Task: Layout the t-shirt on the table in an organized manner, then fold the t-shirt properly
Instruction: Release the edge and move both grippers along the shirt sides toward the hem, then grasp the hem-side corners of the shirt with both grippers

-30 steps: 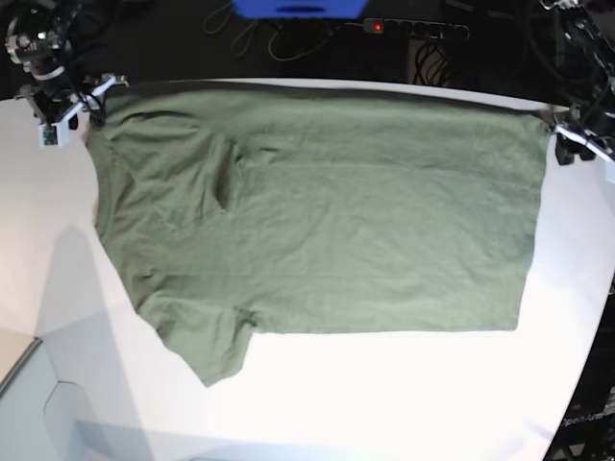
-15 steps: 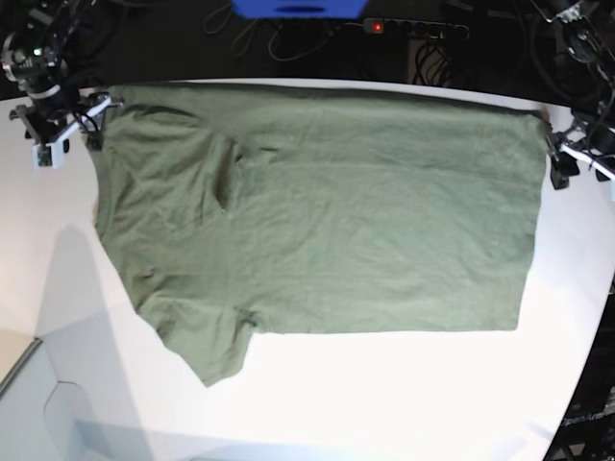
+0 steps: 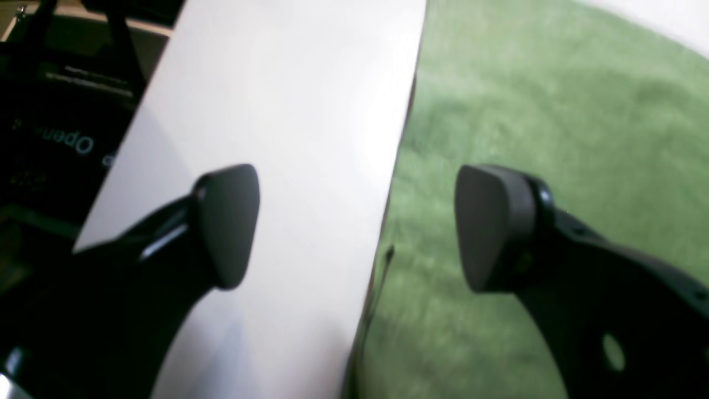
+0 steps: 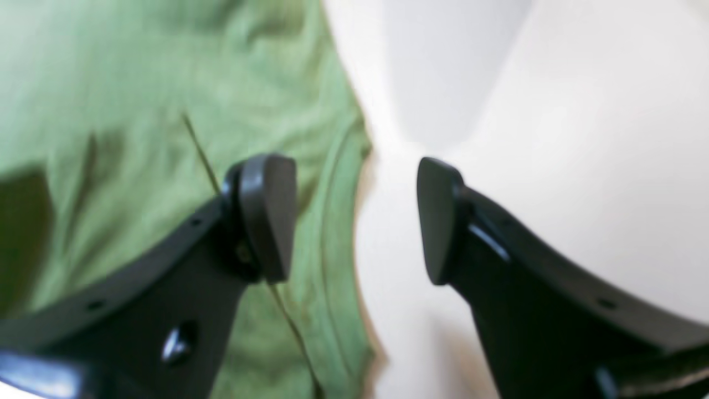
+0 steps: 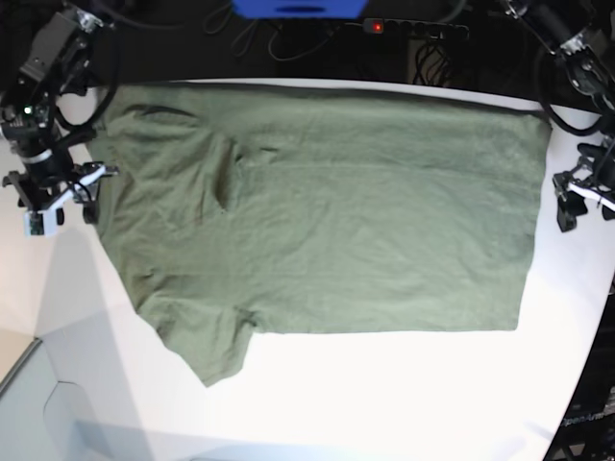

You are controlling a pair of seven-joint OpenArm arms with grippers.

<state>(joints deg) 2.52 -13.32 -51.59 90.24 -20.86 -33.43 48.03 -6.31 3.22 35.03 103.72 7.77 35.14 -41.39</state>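
The olive-green t-shirt (image 5: 327,211) lies spread flat on the white table (image 5: 384,394), with one sleeve pointing to the front left and a small fold near the left middle. My right gripper (image 5: 60,200) is open and empty at the shirt's left edge. In the right wrist view it (image 4: 352,219) straddles the hemmed edge of the shirt (image 4: 138,111). My left gripper (image 5: 575,199) is open and empty just off the shirt's right edge. In the left wrist view it (image 3: 360,227) spans the shirt's edge (image 3: 554,111) and the bare table (image 3: 288,111).
A blue object (image 5: 298,8), a power strip with a red light (image 5: 413,29) and cables lie behind the table's back edge. The table's curved edge runs down the right side. A grey surface (image 5: 29,408) shows at the lower left corner.
Both grippers have moved from the shirt's back corners toward the front along its side edges. The shirt has stayed spread in place.
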